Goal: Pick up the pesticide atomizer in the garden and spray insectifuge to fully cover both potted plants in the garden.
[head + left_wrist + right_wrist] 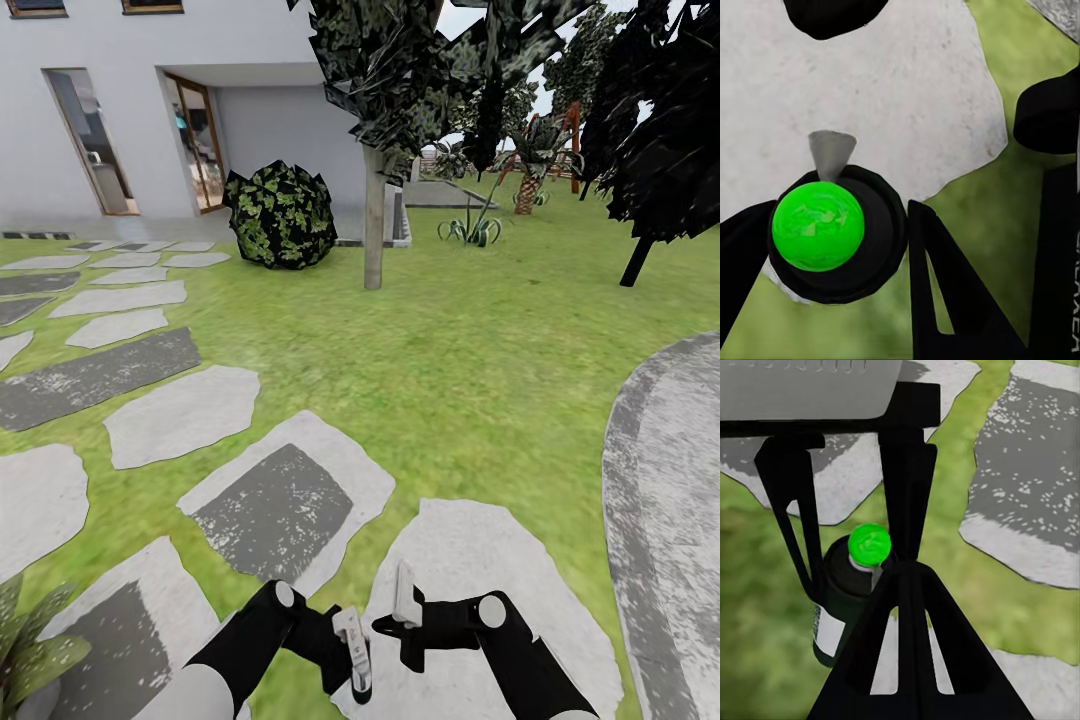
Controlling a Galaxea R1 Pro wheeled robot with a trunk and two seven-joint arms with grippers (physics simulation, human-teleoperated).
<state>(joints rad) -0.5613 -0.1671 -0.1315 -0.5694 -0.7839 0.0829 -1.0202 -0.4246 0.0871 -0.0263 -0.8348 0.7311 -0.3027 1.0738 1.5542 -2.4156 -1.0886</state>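
The pesticide atomizer (pixel 817 225) is a dark bottle with a bright green cap, and my left gripper (pixel 840 214) is shut on it, one black finger on each side. The right wrist view shows the same atomizer (pixel 844 607) hanging upright between those fingers over grass. My left gripper (pixel 353 665) sits low in the head view above a pale stepping stone (pixel 470 560). Just to its right, my right gripper (pixel 403 600) is shut on nothing, fingertips (pixel 907 574) pointing at the bottle. Pointed speckled green leaves of a potted plant (pixel 30 655) poke in at the near left corner.
Grey stepping stones (pixel 285 500) cross the lawn to the left. The round paved patio (pixel 665 480) curves along the right. A thin tree trunk (pixel 374 215), a dark bush (pixel 280 215), a striped spiky plant (pixel 470 230) and the house (pixel 150 100) stand farther ahead.
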